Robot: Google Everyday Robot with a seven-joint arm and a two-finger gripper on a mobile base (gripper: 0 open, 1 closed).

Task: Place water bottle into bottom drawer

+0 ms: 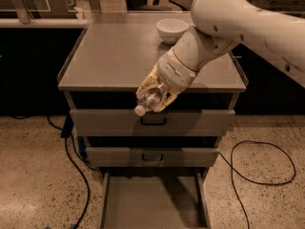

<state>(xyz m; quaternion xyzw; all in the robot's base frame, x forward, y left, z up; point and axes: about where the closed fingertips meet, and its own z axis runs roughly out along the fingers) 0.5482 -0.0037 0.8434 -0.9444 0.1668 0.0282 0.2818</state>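
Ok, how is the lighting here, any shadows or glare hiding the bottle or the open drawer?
Camera view: dim, warm light; the claw, at the front edge of the cabinet, grips the water bottle, whose clear plastic catches small highlights yet is easy to pick out; a soft shadow darkens the right of the bottom drawer floor; no glare hides either.

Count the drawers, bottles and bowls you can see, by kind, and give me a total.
Drawers: 3, top drawer, middle drawer and the open bottom drawer
Bottles: 1, the water bottle held in the gripper at the front edge of the cabinet top
Bowls: 1, the white bowl on the cabinet top
Total: 5
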